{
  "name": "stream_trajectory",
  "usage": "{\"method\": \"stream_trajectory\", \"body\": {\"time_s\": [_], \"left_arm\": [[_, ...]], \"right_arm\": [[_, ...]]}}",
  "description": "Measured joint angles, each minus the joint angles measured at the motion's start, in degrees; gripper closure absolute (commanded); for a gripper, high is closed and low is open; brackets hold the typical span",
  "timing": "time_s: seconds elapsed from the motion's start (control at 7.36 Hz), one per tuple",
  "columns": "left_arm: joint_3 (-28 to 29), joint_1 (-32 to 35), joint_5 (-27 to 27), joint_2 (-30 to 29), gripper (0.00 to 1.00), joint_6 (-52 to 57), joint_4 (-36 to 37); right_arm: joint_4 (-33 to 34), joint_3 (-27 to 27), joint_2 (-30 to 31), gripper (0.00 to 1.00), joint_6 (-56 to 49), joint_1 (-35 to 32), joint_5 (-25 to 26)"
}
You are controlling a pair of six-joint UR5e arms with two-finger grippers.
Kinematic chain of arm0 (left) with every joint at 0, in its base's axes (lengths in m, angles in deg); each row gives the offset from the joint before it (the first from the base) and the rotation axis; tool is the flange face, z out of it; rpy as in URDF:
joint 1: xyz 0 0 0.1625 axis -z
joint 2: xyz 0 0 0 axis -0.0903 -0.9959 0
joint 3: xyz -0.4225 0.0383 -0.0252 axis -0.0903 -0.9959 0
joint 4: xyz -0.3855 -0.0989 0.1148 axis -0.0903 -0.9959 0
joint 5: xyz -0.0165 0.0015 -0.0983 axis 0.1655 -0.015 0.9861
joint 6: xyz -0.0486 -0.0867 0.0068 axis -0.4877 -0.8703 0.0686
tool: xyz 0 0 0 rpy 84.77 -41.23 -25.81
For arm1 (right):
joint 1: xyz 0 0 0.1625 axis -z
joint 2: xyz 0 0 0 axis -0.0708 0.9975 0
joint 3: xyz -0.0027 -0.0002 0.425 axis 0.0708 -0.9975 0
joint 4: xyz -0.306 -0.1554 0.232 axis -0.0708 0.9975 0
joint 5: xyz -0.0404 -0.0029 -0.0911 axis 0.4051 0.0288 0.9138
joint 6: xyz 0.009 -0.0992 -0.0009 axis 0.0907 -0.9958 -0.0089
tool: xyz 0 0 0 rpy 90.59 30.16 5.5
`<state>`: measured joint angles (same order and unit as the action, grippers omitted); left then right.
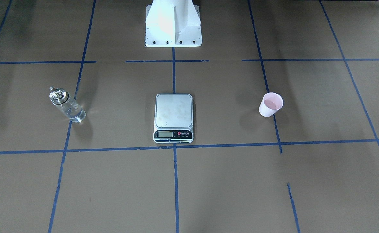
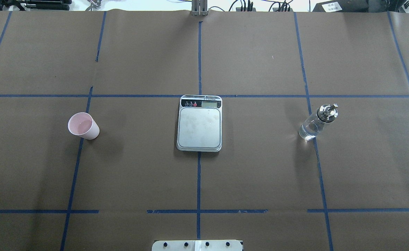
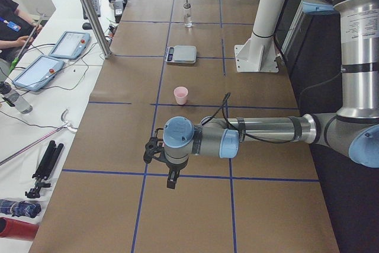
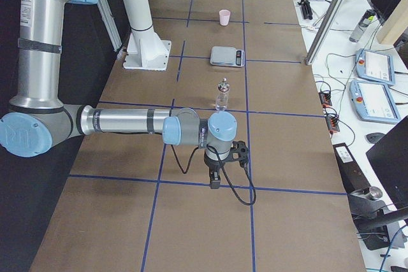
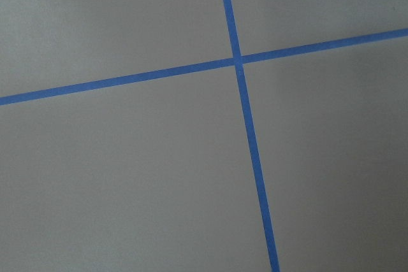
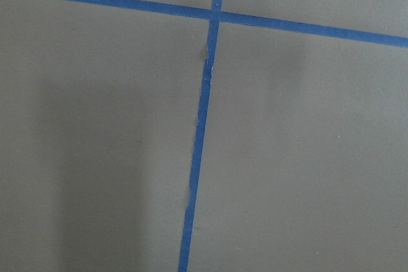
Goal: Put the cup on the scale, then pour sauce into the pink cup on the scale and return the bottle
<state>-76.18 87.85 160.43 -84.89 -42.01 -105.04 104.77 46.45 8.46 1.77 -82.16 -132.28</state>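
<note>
The pale pink cup (image 2: 83, 126) stands upright on the brown table, on my left side, apart from the scale (image 2: 199, 123) in the middle, whose steel platform is bare. The clear glass bottle (image 2: 317, 122) with a silver spout cap stands on my right side; clear sauce (image 1: 74, 113) fills its lower part. My left gripper (image 3: 153, 151) hangs over the table well short of the cup (image 3: 180, 95) in the exterior left view. My right gripper (image 4: 237, 152) hangs short of the bottle (image 4: 222, 95) in the exterior right view. Both are open.
The white robot pedestal (image 1: 173, 26) stands behind the scale. Blue tape lines (image 2: 199, 181) grid the table. A metal post (image 3: 89, 10) and a side bench with tablets (image 3: 53, 57) run along the operators' side. Both wrist views show only table and tape.
</note>
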Motion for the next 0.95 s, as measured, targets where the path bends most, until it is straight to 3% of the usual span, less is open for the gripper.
{"method": "stream_trajectory", "body": {"time_s": [0.41, 0.95], "left_arm": [[-0.2, 0.2, 0.3, 0.3, 0.0, 0.1, -1.2], [0.6, 0.1, 0.0, 0.1, 0.0, 0.0, -8.6]], "right_arm": [[-0.1, 1.8, -0.1, 0.0, 0.1, 0.0, -0.1], [-0.1, 5.5, -3.9, 0.0, 0.1, 0.1, 0.0]]}}
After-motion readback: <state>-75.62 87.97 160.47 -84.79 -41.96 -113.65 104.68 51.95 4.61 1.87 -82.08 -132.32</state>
